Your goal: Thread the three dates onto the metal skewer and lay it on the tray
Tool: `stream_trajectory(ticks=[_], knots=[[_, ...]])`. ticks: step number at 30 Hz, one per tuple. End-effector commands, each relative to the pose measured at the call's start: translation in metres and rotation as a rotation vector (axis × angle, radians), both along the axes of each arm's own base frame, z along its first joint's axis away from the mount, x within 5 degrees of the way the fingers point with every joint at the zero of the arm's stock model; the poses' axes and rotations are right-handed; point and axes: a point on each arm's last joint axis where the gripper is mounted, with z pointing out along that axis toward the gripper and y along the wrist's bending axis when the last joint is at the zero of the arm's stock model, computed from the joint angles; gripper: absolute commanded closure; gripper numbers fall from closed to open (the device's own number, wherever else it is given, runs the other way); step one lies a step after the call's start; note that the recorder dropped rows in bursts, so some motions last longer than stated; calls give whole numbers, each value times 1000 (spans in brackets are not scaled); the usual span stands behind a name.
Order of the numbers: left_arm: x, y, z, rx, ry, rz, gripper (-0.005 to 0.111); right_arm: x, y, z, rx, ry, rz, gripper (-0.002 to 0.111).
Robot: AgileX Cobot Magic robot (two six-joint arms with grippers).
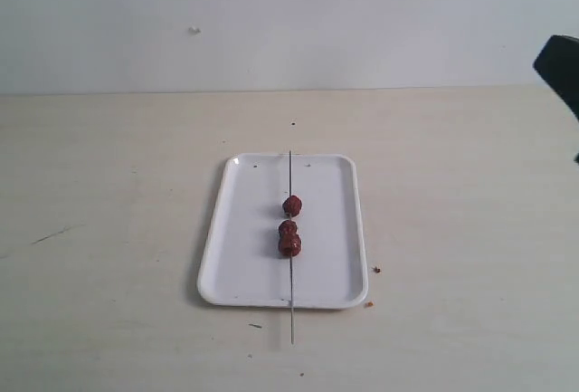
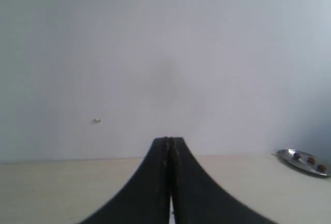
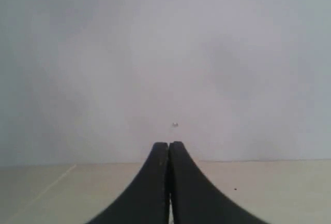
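The white tray [image 1: 235,256] lies mid-table in the exterior view. The thin metal skewer [image 1: 290,170] rests lengthwise across it, sticking out past both short ends. Three dark red dates [image 1: 290,226] sit threaded on it, one slightly apart from the other two. The left wrist view catches a separate round metal plate [image 2: 310,160] far off at the side. My left gripper [image 2: 168,140] is shut and empty, high over the table. My right gripper [image 3: 168,144] is shut and empty too. Both stand far from the tray.
A dark part of the right arm [image 1: 561,66] shows at the right edge of the exterior view. Small crumbs [image 1: 376,270] lie on the beige table [image 1: 109,229] beside the tray. A pale wall [image 1: 289,12] closes the back.
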Motion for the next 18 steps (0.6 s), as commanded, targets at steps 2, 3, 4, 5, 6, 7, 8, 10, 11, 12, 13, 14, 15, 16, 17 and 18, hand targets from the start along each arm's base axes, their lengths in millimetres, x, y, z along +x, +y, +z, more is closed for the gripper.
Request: stream_trajectory(ticks=[2,3,4,5,6,7,8,10,11,12,13,14,15,16,17,18], knots=[[0,0,-4,-5,31,1,107,-14,-11,9,79,-55,11,108],[0,0,-4,-5,31,1,107,-15,-12,10,87,-63,11,108],[0,0,-4,-5,31,1,107,-17,-13,11,93,-71,11,108],[0,0,-4,-5,31,1,107,-17,-14,12,98,-76,10,108],[0,0,-4,-5,31,1,107,-18,-15,13,100,-80,10,108],[0,0,-4,-5,31,1,107,-19,-15,13,104,-84,10,108],[0,0,-4,-5,31,1,107,-19,-15,13,105,-85,10,108],[0,0,-4,-5,31,1,107,-19,-15,13,105,-85,10,108],[0,0,-4,-5,31,1,107,-19,-15,13,105,-85,10,108],[0,0,-4,-1,29,3,107,-19,-15,13,105,-85,10,108],[0,1,-4,12,29,9,107,-19,-15,13,105,-85,10,108],[1,1,-5,26,26,28,107,-19,-15,13,105,-85,10,108],[1,2,-6,43,25,64,107,-19,-15,13,105,-85,10,108],[2,3,-8,66,27,116,107,-19,-15,13,105,-85,10,108],[4,4,-12,88,41,171,107,-19,-16,13,106,-86,9,108],[6,6,-18,94,62,226,107,-19,-16,13,106,-86,9,108]])
